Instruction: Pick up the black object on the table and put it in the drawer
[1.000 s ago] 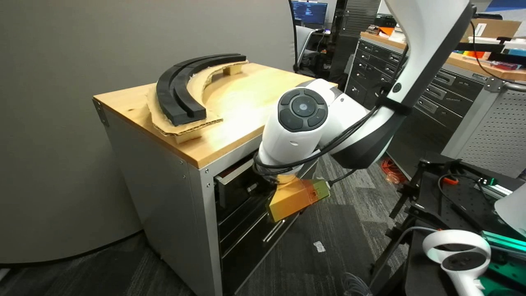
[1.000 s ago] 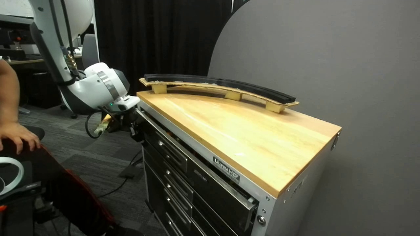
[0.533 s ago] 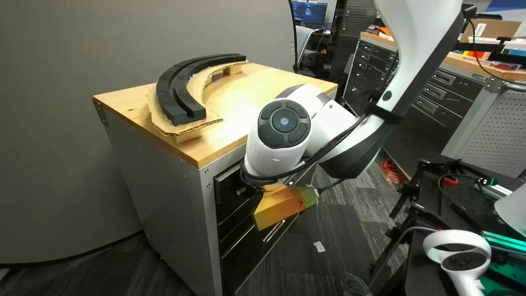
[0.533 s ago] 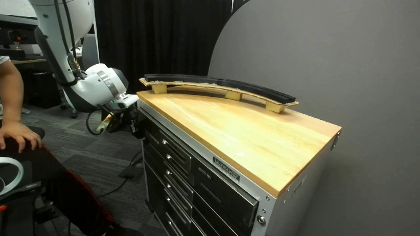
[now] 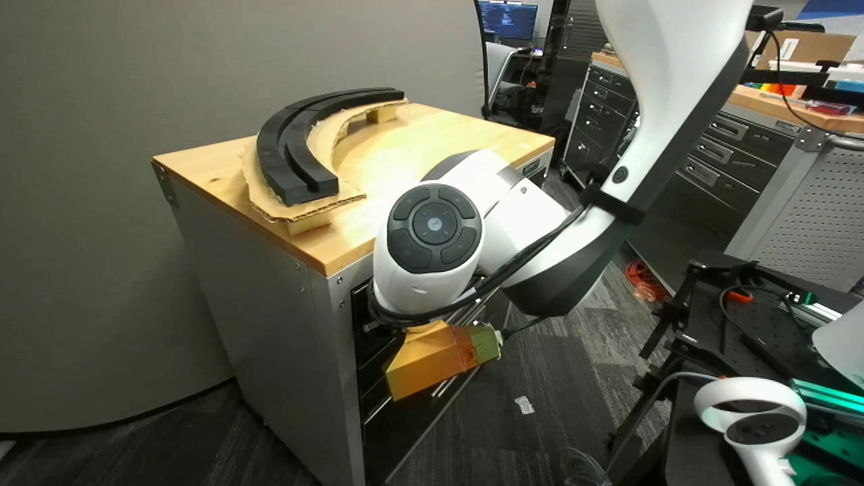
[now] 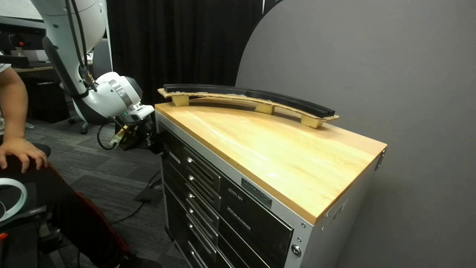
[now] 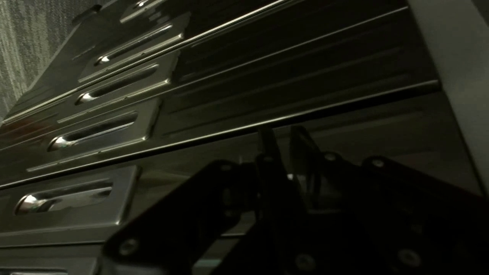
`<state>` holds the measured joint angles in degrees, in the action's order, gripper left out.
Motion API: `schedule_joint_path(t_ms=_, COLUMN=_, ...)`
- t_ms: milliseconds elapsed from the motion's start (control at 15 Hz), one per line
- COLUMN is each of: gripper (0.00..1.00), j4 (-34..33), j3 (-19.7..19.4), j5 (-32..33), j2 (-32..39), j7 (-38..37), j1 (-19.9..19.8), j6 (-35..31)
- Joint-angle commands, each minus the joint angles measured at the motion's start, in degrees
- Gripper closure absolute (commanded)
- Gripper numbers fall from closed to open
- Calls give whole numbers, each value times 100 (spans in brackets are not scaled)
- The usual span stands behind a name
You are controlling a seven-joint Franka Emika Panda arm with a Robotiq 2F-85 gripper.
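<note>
The topmost drawer (image 6: 260, 227) of the wood-topped cabinet looks shut, flush with the frame; a sliver of its front (image 5: 361, 307) shows beside the wrist. My gripper (image 6: 157, 149) is low against the far end of the drawer fronts; contact is not clear. In the wrist view, my gripper's dark fingers (image 7: 283, 133) stand close together with a narrow gap, through which the drawer front shows. Nothing is visible held between them, though the picture is very dark. The small black object with the yellow part is hidden or out of view.
Large curved black pieces (image 5: 277, 145) lie on a raised cardboard stand (image 5: 344, 192) on the wooden top (image 6: 260, 149). Lower drawers (image 7: 290, 57) fill much of the wrist view. A person's hand (image 6: 22, 152) rests at the left. A dark tool chest (image 5: 729, 182) stands behind the arm.
The topmost drawer stood slightly out a second ago and has moved in to look shut. In an exterior view the arm and gripper have moved left and down along the cabinet front.
</note>
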<state>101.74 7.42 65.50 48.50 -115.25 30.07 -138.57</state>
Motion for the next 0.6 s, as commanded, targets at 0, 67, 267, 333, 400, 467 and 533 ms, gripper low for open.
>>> schedule_joint_path(t_ms=0, gripper=94, j4=-574, j3=18, j5=-34, j2=242, j7=-141, j1=107, j6=191)
schedule_joint_path(t_ms=67, gripper=100, j4=-583, j3=38, j5=-42, j2=240, j7=-129, j1=92, j6=148)
schedule_joint_path(t_ms=267, gripper=71, j4=-240, j3=196, j5=-100, j2=125, j7=189, j1=-47, j6=-97)
schedule_joint_path(t_ms=333, gripper=69, j4=-6, j3=263, j5=-114, j2=79, j7=386, j1=-120, j6=-210)
schedule_joint_path(t_ms=400, gripper=63, j4=302, j3=358, j5=-175, j2=4, j7=609, j1=-250, j6=-373)
schedule_joint_path(t_ms=467, gripper=54, j4=691, j3=417, j5=-240, j2=-139, j7=813, j1=-389, j6=-522)
schedule_joint_path(t_ms=533, gripper=47, j4=1178, j3=455, j5=-355, j2=-373, j7=1001, j1=-577, j6=-645)
